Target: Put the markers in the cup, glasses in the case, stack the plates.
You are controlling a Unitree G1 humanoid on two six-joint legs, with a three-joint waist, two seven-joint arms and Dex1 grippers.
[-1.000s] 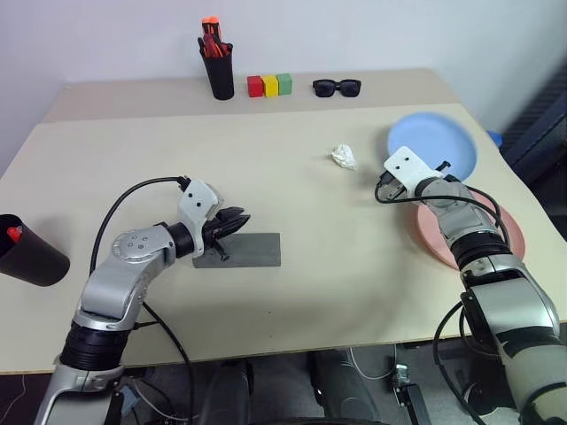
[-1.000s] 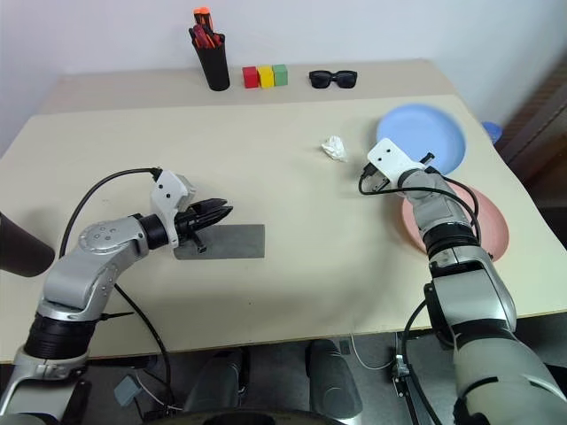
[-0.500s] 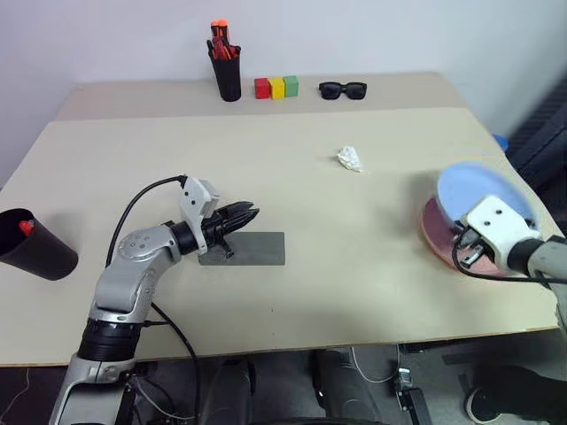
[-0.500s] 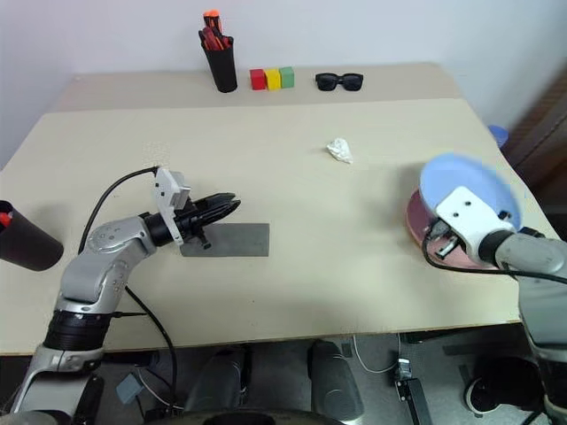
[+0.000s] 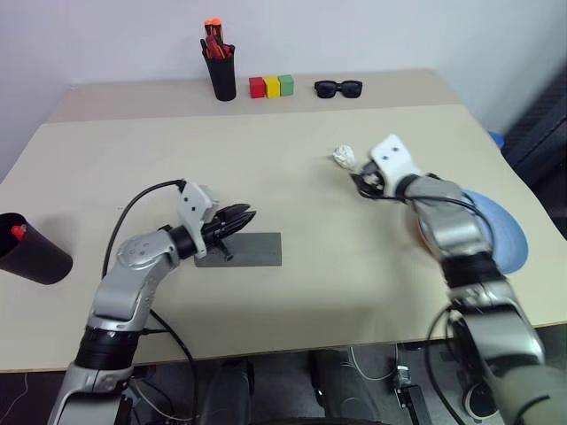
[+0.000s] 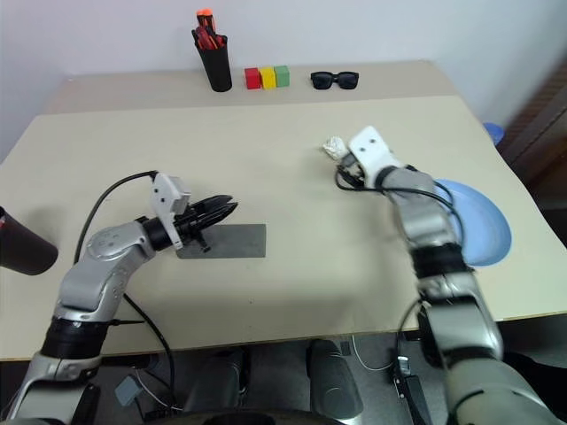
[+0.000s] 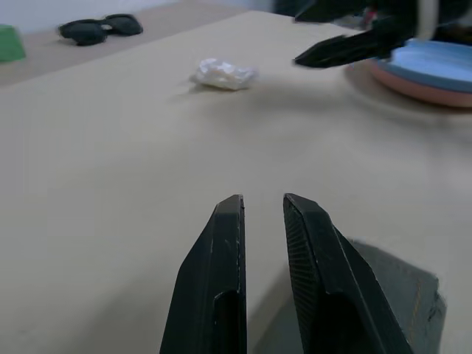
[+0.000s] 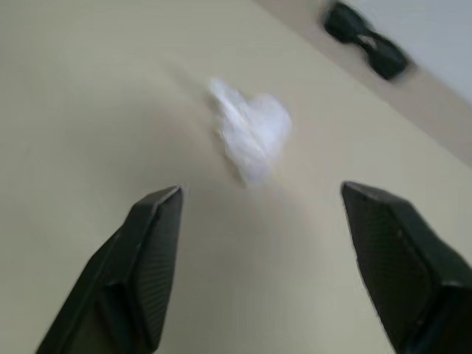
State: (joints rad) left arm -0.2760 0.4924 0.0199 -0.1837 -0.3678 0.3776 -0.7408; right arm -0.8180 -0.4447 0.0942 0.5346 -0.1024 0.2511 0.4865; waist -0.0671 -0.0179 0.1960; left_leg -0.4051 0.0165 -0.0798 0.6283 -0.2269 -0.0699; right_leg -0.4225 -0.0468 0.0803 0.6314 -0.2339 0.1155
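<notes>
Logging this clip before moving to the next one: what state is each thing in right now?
Blue plate: stacked on the pink plate.
Grey case: lid shut, flat on the table.
Black cup: standing upright, a marker inside.
Left end effector: nearly shut, empty.
Right end effector: open, empty, facing a crumpled paper.

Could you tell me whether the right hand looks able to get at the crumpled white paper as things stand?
Probably yes: the right hand is open and aimed at the crumpled white paper, with bare table between them.

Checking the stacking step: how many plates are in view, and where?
2. The light blue plate lies at the table's right edge, on top of the salmon pink plate, whose rim peeks out beneath it in the left wrist view.
</notes>
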